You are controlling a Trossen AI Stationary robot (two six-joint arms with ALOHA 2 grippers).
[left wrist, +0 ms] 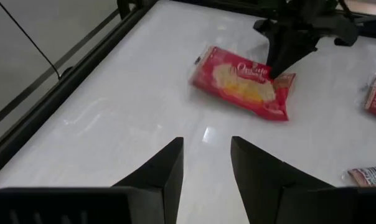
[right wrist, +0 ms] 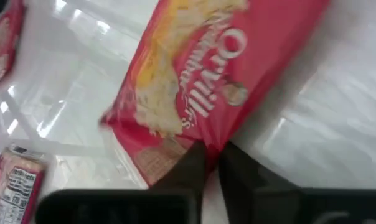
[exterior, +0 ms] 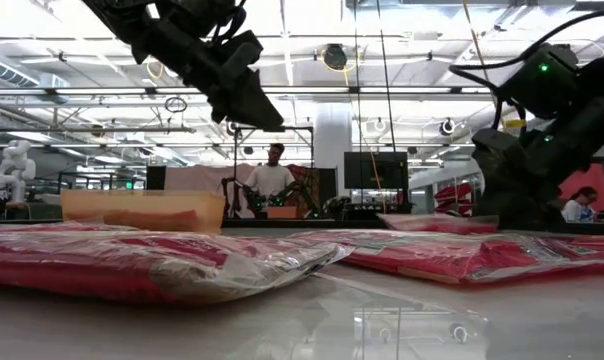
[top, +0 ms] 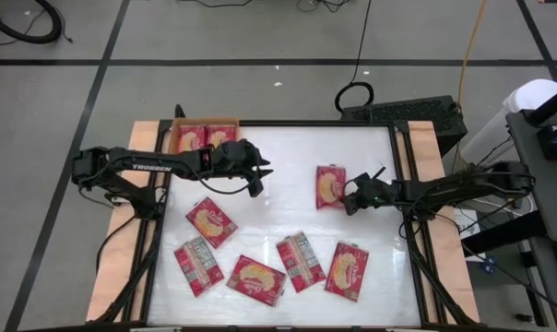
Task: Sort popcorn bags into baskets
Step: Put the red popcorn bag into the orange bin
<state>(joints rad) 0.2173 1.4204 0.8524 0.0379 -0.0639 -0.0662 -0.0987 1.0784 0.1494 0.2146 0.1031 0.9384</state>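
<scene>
Pinching only the popcorn bag's (top: 330, 186) edge, the right gripper's (top: 349, 197) closed jaws may slip; left gripper (top: 257, 178) waits, jaws narrowly parted.

Popcorn bags (top: 331, 186): red printed packets in glossy, crinkled clear film (glare along the folds); table (top: 288, 152): smooth white glossy top mirroring ceiling lights, edged in dark frame rails; side boards (top: 146, 138): pale matt wood; gripper fingers (left wrist: 256, 171): matt black plastic.
</scene>
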